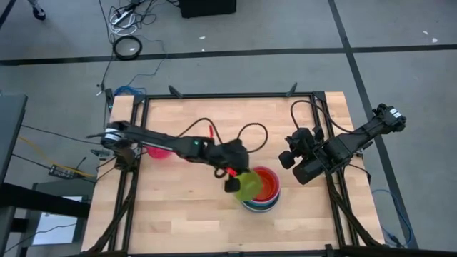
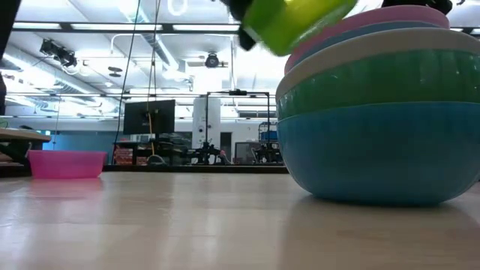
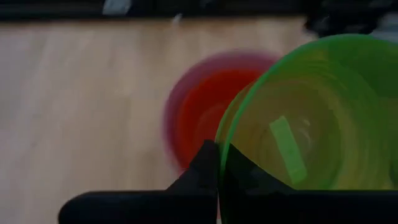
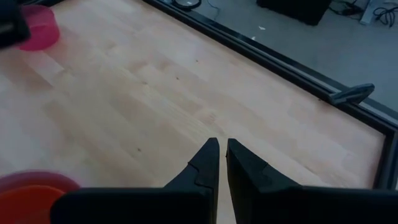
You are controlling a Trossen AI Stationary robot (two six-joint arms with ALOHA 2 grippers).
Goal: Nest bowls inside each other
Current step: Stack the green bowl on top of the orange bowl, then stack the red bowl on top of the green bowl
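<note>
The left gripper [image 1: 235, 180] is pinching the lime bowl's [image 1: 250, 185] rim, carrying it tilted over the nested stack [image 1: 265, 201] — level and centre it before release.

A robotics lab or industrial workshop hall. Seen in the low view: high open ceiling [image 2: 90, 22] with exposed beams and ducts, strip lights along the top of the frame, a dark monitor [image 2: 149, 116] at middle left, metal frames and equipment racks [image 2: 225, 127] at centre. Seen from above: bare grey concrete floor [image 1: 250, 28] with dark seams, loose cables [image 1: 128, 46] and a power strip [image 1: 125, 18] at upper left, a black box [image 1: 207, 7] at top centre. Light wooden table [image 1: 178, 214] in a black metal frame [image 1: 228, 95], with two dark robot arms mounted at its sides.
</note>
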